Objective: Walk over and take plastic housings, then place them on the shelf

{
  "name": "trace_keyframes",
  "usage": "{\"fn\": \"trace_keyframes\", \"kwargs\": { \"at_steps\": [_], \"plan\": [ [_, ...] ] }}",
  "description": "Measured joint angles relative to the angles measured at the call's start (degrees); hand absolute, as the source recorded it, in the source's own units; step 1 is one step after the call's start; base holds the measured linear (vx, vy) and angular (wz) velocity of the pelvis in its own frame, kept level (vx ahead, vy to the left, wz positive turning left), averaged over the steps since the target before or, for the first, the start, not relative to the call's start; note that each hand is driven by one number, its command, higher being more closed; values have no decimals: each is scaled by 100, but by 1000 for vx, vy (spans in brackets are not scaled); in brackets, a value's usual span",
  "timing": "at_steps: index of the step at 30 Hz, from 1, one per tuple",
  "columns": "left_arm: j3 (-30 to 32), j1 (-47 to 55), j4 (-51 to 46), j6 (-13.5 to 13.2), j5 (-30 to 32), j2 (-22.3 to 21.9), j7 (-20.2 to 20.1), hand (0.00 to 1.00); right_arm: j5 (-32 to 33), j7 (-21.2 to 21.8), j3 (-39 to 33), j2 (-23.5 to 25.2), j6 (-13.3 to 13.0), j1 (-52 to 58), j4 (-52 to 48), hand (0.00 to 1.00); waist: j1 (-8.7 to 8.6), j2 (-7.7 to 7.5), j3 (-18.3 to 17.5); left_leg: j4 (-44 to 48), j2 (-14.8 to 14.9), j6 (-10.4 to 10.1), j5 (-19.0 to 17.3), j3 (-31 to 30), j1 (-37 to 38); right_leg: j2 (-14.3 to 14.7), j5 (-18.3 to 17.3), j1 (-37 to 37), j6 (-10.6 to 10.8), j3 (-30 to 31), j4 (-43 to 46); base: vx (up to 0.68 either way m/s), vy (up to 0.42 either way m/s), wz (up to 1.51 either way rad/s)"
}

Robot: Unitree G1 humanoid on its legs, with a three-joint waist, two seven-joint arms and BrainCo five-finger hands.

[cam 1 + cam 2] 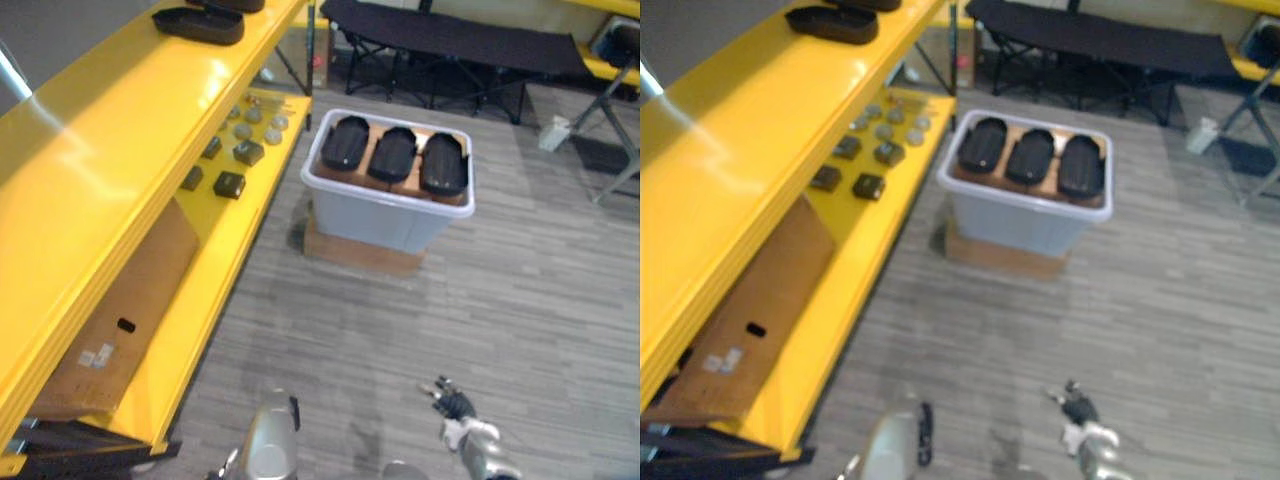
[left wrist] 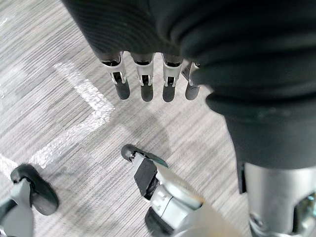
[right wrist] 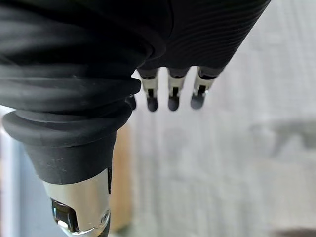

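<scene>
Three black plastic housings (image 1: 345,142) (image 1: 393,153) (image 1: 443,163) lie side by side on brown card in a pale grey bin (image 1: 380,218), which stands on a flat cardboard box (image 1: 360,252) on the floor ahead. The yellow shelf (image 1: 100,150) runs along the left, and another black housing (image 1: 198,22) rests on its top level. My right hand (image 1: 455,405) hangs low at the near edge, well short of the bin. Its fingers (image 3: 170,91) are straight and hold nothing. My left hand (image 2: 143,81) also hangs over the floor with straight, empty fingers.
Small dark blocks (image 1: 229,184) and round grey parts (image 1: 243,131) sit on the lower shelf level. A cardboard sheet (image 1: 130,310) lies on the same level. A black folding cot (image 1: 460,40) stands behind the bin, and a white container (image 1: 553,132) at the far right.
</scene>
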Motion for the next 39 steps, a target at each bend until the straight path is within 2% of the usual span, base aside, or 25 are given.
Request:
{"fn": "trace_keyframes", "kwargs": {
  "at_steps": [1,2,3,4,5,6,7,9,11,12,13,14,17,19,20,21,22,23,24,25,26,29,33,36,39],
  "plan": [
    [-72,-17,-1,-33,-1,32,1,0,3,27,1,7,-6,-16,75,0,-7,14,9,-8,-8,39,-56,46,96,-123,160,-191,184,-2,505,423,133,-31],
    [-241,-40,-27,-162,-10,45,4,0,4,96,-6,32,19,-42,293,0,-11,45,29,-57,2,160,-170,122,383,-345,521,-595,100,-55,1502,414,84,-25],
    [-358,-85,-92,-244,-20,94,7,0,4,114,-13,81,66,-9,506,0,-38,86,54,-128,11,188,-247,114,671,-421,452,-732,23,-130,1970,490,26,-15],
    [-440,-180,-226,-337,-132,140,18,0,-99,136,-14,167,116,110,698,0,-73,163,80,-367,29,187,-248,104,1021,-395,266,-879,-209,-318,2024,404,-38,4],
    [-487,-256,-273,-413,-172,139,20,0,-188,137,-14,194,139,209,759,0,-127,206,51,-482,82,182,-246,86,1157,-315,188,-982,-293,-424,1853,382,-97,13],
    [-594,-424,-355,-502,-309,104,18,0,-270,134,-13,239,183,335,847,0,-171,413,8,-721,239,117,-210,-17,1343,-40,110,-1248,-354,-653,1229,356,-122,19],
    [-682,-586,-425,-539,-316,57,18,0,-236,135,-103,265,222,431,852,0,-276,545,-33,-994,394,0,-145,-76,1486,234,164,-1543,-301,-653,388,406,-159,22],
    [-842,-774,-425,-622,-344,56,18,0,-322,69,-167,233,302,477,851,0,-409,564,-54,-1236,462,-109,-105,-178,1622,311,775,-1798,-221,-571,-816,300,-168,31],
    [-896,-974,-430,-617,-410,-35,68,0,-458,46,-480,424,417,779,751,0,-471,464,-105,-1174,569,-517,-346,-413,1858,241,2424,-1829,-178,-340,-1873,398,-332,47],
    [-898,-992,-410,-602,-506,-42,99,0,-496,40,-490,472,426,836,710,0,-483,445,-115,-1124,601,-616,-429,-506,1894,291,2699,-1772,-259,-370,-1808,325,-292,22],
    [-906,-1018,-385,-562,-558,-224,151,0,-555,25,-521,388,420,863,680,0,-467,645,-135,-1158,777,-655,-480,-640,1965,426,2519,-1749,-301,-491,-1573,676,-536,53],
    [-938,-1030,-353,-198,-565,-581,432,0,-618,-77,-674,405,417,876,680,0,-491,674,-269,-1103,845,-643,-135,-996,2159,293,1118,-1882,-396,-672,-249,709,-503,46],
    [-818,-995,-160,-81,-563,-591,531,0,-599,-206,-630,315,405,887,834,0,-506,796,-375,-650,934,-919,144,-1001,2017,335,1089,-1611,-464,-733,-415,450,-169,19],
    [-758,-980,-67,-100,-557,-583,527,0,-583,-253,-628,249,415,876,892,0,-502,862,-403,-362,870,-1097,491,-1004,1913,354,1060,-1404,-372,-787,-545,218,-8,20],
    [-592,-900,2,-137,-545,-577,528,0,-523,-288,-488,208,410,916,887,0,-521,933,-369,318,996,-975,780,-1021,1648,563,1039,-1047,-343,-778,-906,170,-56,18],
    [-455,-798,99,-167,-578,-533,523,0,-536,-282,-361,173,378,919,868,0,-516,933,-279,1046,1156,-799,1277,-1027,1386,743,1099,-699,-408,-673,-1337,171,13,-9],
    [-208,-701,147,-196,-759,-394,473,0,-468,-289,-370,206,265,947,863,0,-426,842,-282,1628,1129,-830,1258,-1052,1028,690,1208,-349,-409,-631,-1747,166,85,-13],
    [-191,-685,161,-192,-741,-326,468,0,-408,-295,-371,253,221,919,854,0,-428,799,-266,1481,1044,-809,597,-984,888,651,1250,-203,-403,-625,-1904,240,152,-14],
    [-184,-652,209,-169,-735,-251,452,0,-384,-300,-372,219,132,798,852,0,-440,678,-230,525,735,-640,214,-844,637,445,1292,-163,-335,-625,-1970,265,192,-7],
    [-284,-637,200,-185,-724,-249,423,0,-390,-299,-378,153,41,673,828,0,-440,738,-195,-1077,505,-660,566,-800,543,378,1239,-267,-206,-553,-1867,238,214,-41],
    [-347,-619,259,-176,-687,-232,369,0,-427,-312,-369,138,-11,523,759,0,-323,737,-51,-1322,444,-547,905,-654,654,343,1129,-311,10,-342,-1682,163,210,-49],
    [-395,-688,226,-209,-458,8,291,0,-434,-259,-258,372,-60,412,483,0,-288,405,14,-1561,155,-502,891,-541,706,79,1117,-344,65,-327,-1794,186,91,-8],
    [-707,-1092,80,-275,-516,206,265,0,-832,-41,-241,364,-51,401,501,0,-348,327,56,-1590,34,-485,884,-772,563,102,1182,-142,154,-586,-2106,188,13,35],
    [-1062,-1173,-216,-476,-520,229,209,0,-850,-26,-124,355,-48,387,507,0,-380,304,68,-1776,69,-489,897,-858,684,147,1200,-28,162,-685,-2171,124,-57,17],
    [-1369,-1187,-259,-504,-513,192,199,0,-845,-26,-67,382,-48,289,534,0,-440,297,74,-2165,122,-488,1105,-842,851,265,1484,27,116,-683,-2361,73,-41,-3]
  ]
}}
